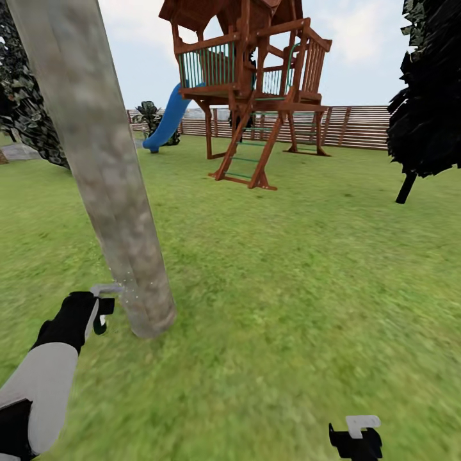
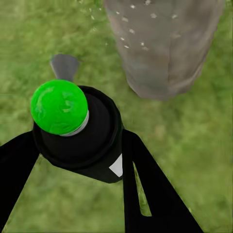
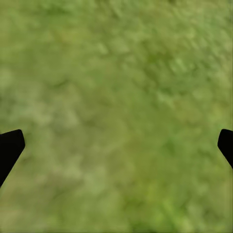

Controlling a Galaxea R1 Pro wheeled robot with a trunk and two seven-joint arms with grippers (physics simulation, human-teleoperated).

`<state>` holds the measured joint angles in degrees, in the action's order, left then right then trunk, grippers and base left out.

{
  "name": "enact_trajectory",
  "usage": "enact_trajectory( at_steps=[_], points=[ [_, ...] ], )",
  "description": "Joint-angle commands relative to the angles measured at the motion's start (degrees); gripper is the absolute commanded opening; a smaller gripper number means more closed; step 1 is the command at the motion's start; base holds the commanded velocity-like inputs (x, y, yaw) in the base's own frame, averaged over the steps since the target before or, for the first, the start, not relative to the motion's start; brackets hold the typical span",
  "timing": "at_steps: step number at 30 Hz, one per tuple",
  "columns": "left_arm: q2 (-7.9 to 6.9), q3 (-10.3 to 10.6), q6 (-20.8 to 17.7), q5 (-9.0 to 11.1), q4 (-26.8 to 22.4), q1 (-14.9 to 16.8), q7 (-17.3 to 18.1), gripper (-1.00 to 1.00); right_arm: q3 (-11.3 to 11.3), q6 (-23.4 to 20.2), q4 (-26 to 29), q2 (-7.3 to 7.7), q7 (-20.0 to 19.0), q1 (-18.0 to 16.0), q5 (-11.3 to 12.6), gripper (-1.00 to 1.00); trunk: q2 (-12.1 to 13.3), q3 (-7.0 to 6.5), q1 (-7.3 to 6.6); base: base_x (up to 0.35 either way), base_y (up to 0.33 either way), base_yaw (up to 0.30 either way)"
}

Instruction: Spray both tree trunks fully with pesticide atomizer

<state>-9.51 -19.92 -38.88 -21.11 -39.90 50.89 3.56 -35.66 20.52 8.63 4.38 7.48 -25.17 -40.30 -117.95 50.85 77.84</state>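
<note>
Green-capped atomizer (image 2: 77,131) beside speckled trunk (image 2: 162,46).

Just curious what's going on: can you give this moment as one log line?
left gripper: shut on pesticide atomizer | aimed at tree trunk base, droplets visible | right gripper: open over grass

Left arm extended forward, its claw (image 1: 96,314) clamped closed; right claw (image 3: 116,145) held low, fingers spread wide apart.
</note>
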Motion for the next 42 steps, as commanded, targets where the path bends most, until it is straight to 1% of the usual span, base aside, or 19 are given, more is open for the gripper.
enact_trajectory(
  at_steps=[1, 2, 3, 4, 6, 7, 8, 9, 10, 13, 17, 22, 24, 25, 27, 28, 30, 42],
  points=[
    [0.25, -0.1, -0.4, 0.0, -0.1, 0.1, 0.4, -1.0, -0.4, 0.2, -0.1, 0.02, 0.3, -0.1, -0.6, 1.0, 0.0, 0.05, -0.01, 0.0, 0.0, 0.005],
    [1.1, 0.0, -0.9, 0.0, -0.1, 0.3, 0.4, -1.0, -0.4, 0.2, -0.1, 0.07, 0.3, -0.1, -0.6, 1.0, 0.0, 0.05, -0.01, 0.0, 0.0, 0.002],
    [2.12, 0.6, -1.3, 0.0, -0.2, 0.3, 0.4, -1.0, -0.4, 0.2, -0.1, 0.09, 0.3, -0.1, -0.7, 1.0, 0.0, 0.05, -0.01, 0.0, 0.0, 0.0],
    [2.49, 1.2, -1.5, 0.0, -0.2, 0.3, 0.4, -1.0, -0.4, 0.2, -0.1, 0.09, 0.3, -0.1, -0.7, 1.0, 0.0, 0.05, -0.01, 0.0, 0.0, 0.0],
    [1.94, 1.9, -1.6, -0.2, -0.2, 0.6, 0.4, -1.0, -0.4, 0.2, -0.1, 0.1, 0.3, -0.1, -0.7, 1.0, 0.0, 0.05, -0.01, 0.0, 0.0, 0.0],
    [1.23, 1.9, -1.6, -0.2, -0.2, 0.7, 0.4, -1.0, -0.4, 0.2, -0.1, 0.1, 0.3, -0.1, -0.6, 1.0, 0.0, 0.05, -0.01, 0.0, 0.0, 0.0],
    [-0.54, 1.8, -1.6, 0.0, -0.1, 0.7, 0.5, -1.0, -0.4, 0.2, -0.1, 0.1, 0.3, -0.1, -0.7, 1.0, 0.0, 0.05, -0.01, 0.0, 0.0, 0.0],
    [-1.64, 1.7, -1.7, 0.2, -0.1, 0.7, 0.6, -1.0, -0.4, 0.2, -0.1, 0.1, 0.3, -0.1, -0.7, 1.0, 0.0, 0.05, -0.01, 0.0, 0.0, 0.0],
    [-2.34, 1.8, -1.8, 0.2, -0.2, 0.5, 0.9, -1.0, -0.4, 0.2, -0.1, 0.1, 0.3, -0.1, -0.7, 1.0, 0.0, 0.05, -0.01, 0.0, 0.0, 0.0],
    [-2.22, 1.9, -1.8, 0.2, -0.3, 0.3, 1.1, -1.0, -0.4, 0.2, -0.1, 0.1, 0.3, -0.1, -0.7, 1.0, 0.0, 0.05, -0.01, 0.021, -0.002, 0.0],
    [-1.86, 1.9, -2.2, 0.2, -0.4, 0.7, 1.1, -1.0, -0.4, 0.2, -0.1, 0.1, 0.3, -0.1, -0.7, 1.0, 0.0, 0.05, -0.01, 0.244, -0.085, 0.0],
    [-1.92, 1.9, -2.3, 0.3, -0.5, 0.8, 1.1, -1.0, -0.4, 0.2, -0.2, 0.1, 0.3, -0.1, -0.7, 1.0, 0.0, 0.05, -0.01, 0.09, -0.228, 0.0],
    [-1.92, 1.9, -2.4, 0.3, -1.4, 0.7, 1.1, -1.0, -0.4, 0.2, -0.2, 0.1, 0.3, -0.1, -0.7, 1.0, 0.0, 0.05, -0.01, -0.082, -0.271, 0.0],
    [-1.92, 1.8, -2.7, 0.3, -3.1, 0.7, 1.1, -1.0, -0.4, 0.2, -0.2, 0.1, 0.3, -0.1, -0.7, 1.0, 0.0, 0.05, -0.01, -0.077, -0.273, 0.0],
    [-1.85, 1.9, -5.8, 0.3, -5.0, 0.7, 1.2, -1.0, -0.4, 0.2, -0.2, 0.1, 0.3, -0.1, -0.7, 1.0, 0.0, 0.05, -0.01, -0.022, -0.273, 0.0],
    [-1.84, 1.9, -6.6, 0.3, -5.9, 0.7, 1.2, -1.0, -0.4, 0.2, -0.2, 0.07, 0.3, -0.1, -0.7, 1.0, 0.0, 0.05, -0.01, -0.007, -0.273, 0.0],
    [-1.85, 1.9, -7.4, 0.3, -7.1, 0.6, 1.2, -1.0, -0.4, 0.2, -0.2, 0.03, 0.3, -0.1, -0.7, 1.0, 0.0, 0.05, -0.01, -0.002, -0.273, 0.0],
    [-1.57, 1.9, -7.5, 0.3, -7.4, 0.6, 1.2, -1.0, -0.4, 0.2, -0.2, 0.01, 0.3, -0.1, -0.7, 1.0, 0.0, 0.05, -0.01, 0.0, -0.274, 0.005]
  ],
)
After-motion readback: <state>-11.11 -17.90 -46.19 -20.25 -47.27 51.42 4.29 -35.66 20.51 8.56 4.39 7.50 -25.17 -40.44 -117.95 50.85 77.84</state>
